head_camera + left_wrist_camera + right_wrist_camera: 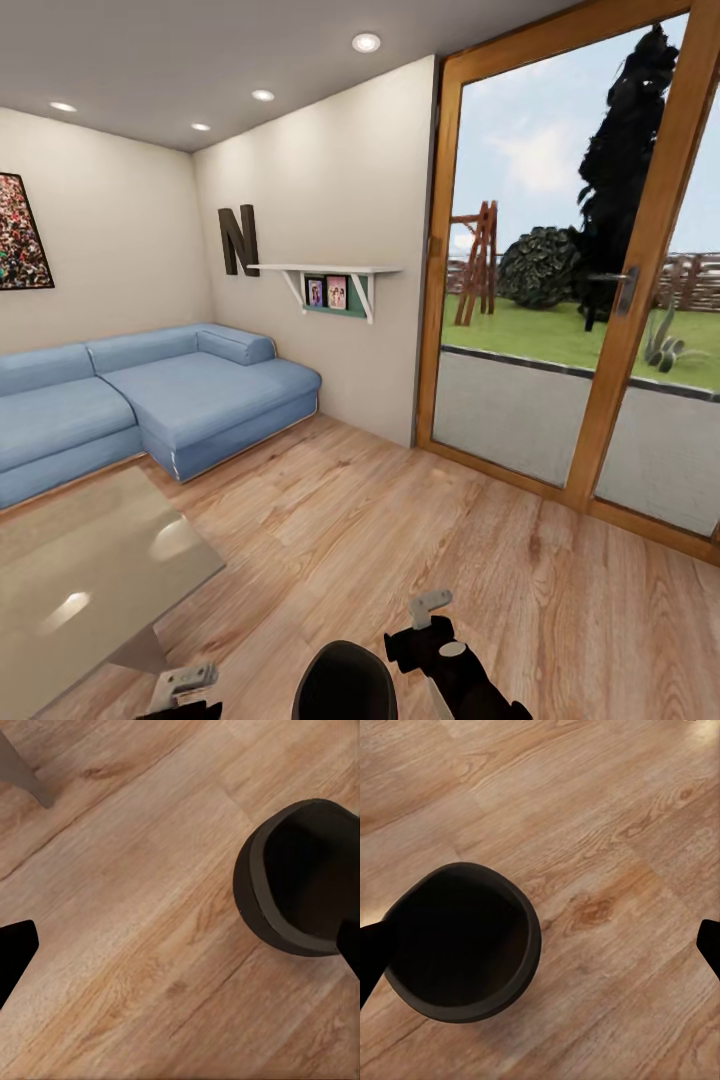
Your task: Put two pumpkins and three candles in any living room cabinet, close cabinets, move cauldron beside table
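The cauldron (345, 683) is sitting on the wood floor (400, 520) right in front of the robot, between the two arms, its mouth facing up. In the head view the low tabletop (90, 570) is lying just to the left of it, with one slab leg (140, 650) near the pot. The step in hand is judged to be the positioning of the cauldron beside that table.

The right claw (540, 945) is being held above the pot with its fingers spread wide, one dark fingertip (373, 956) overlapping the cauldron rim and the other standing well off over bare floor. The left claw (187, 945) is also being held spread, with the cauldron (300, 877) lying toward one finger; nothing is being pinched by either.

For a sound grip, the right claw is best centred so that one finger is being lowered inside the mouth and one outside the wall, the rim being pinched squarely. A round belly is likely to roll if it is being pushed off-centre.

Open floor is lying ahead and to the right, up to the glass door (580, 300). Room is tighter on the left, where the tabletop edge and the leg are standing close; the blue sofa (150, 400) is well apart behind.
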